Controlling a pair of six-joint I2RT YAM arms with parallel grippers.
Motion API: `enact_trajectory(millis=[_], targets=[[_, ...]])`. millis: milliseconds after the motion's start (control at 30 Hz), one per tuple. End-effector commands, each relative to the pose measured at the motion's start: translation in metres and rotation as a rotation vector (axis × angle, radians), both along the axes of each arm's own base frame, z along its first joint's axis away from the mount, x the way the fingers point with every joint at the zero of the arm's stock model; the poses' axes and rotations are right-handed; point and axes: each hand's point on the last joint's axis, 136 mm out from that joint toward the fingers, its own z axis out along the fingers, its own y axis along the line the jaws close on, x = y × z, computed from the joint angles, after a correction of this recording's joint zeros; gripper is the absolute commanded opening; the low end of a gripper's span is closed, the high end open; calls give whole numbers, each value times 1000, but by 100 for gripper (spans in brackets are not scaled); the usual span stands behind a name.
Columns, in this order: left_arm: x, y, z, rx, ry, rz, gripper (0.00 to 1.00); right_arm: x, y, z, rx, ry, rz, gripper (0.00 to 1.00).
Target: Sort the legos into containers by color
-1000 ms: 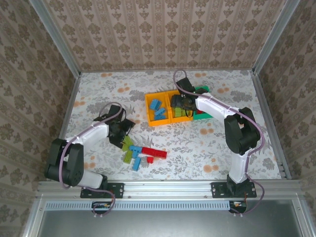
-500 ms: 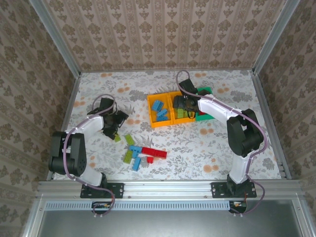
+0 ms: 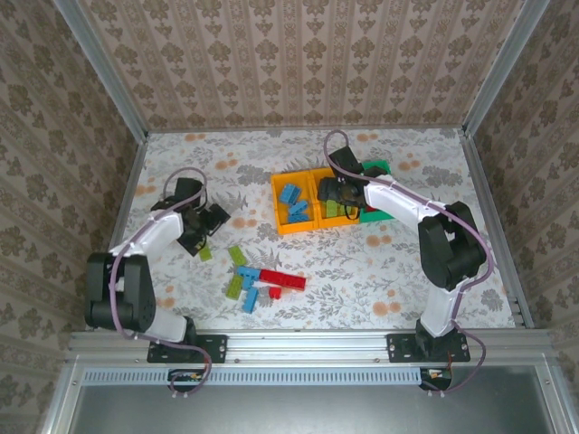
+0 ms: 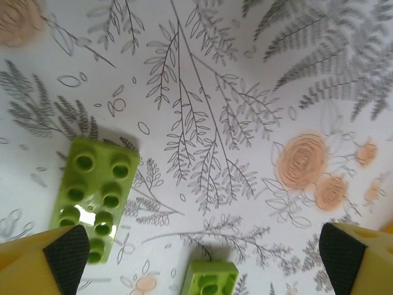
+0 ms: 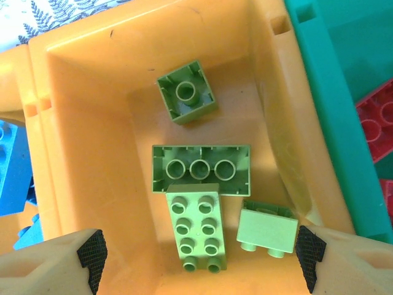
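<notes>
The left pincer (image 4: 202, 257) is spread fully wide and grips nothing. Its yellow, black-padded fingertips (image 4: 61, 253) sit in the two lower corners of the left wrist view. Just above the left-hand tip, a lime green eight-stud plastic brick (image 4: 93, 187) lies studs up on the white, floral-printed tabletop (image 4: 245, 92). A smaller lime green brick (image 4: 210, 279) pokes in at the bottom edge between the tips.

The right pincer (image 5: 201, 249) also stands wide apart and empty, hovering over the middle orange-yellow plastic bin (image 5: 80, 153). Four lime green pieces lie on that bin's floor: a square brick (image 5: 186, 92) toward the top, a long brick turned underside up (image 5: 201, 169) in the centre, an eight-stud brick (image 5: 198, 227) just below it, and a small brick on its side (image 5: 267, 232) at lower right. Joined on at the right is the green plastic bin (image 5: 325, 92), which holds red bricks (image 5: 374, 120). At the left edge, blue bricks (image 5: 12, 166) lie in the other orange-yellow bin (image 3: 274, 203).

In the overhead view, loose pieces lie near the lower centre of the tabletop: a long red brick (image 3: 282, 279), a small red brick (image 3: 275, 292), some blue bricks (image 3: 246, 273) and some lime bricks (image 3: 234, 287).
</notes>
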Motion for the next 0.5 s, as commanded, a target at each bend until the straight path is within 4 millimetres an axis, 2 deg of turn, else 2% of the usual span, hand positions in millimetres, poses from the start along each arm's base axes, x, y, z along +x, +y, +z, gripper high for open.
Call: enact_trajectory(millis=[0, 100, 233, 333, 467], targets=[[-22, 17, 8, 91, 24, -24, 100, -7, 7, 10, 20, -6, 33, 84], [-32, 23, 8, 124, 39, -36, 100, -6, 10, 13, 33, -15, 41, 83], [-39, 25, -10, 146, 96, -83, 99, -7, 12, 17, 47, -21, 51, 83], [-39, 21, -25, 128, 127, -103, 96, -8, 11, 27, 54, -39, 54, 83], [-35, 25, -35, 163, 138, -126, 92, -10, 8, 46, 59, -81, 53, 83]])
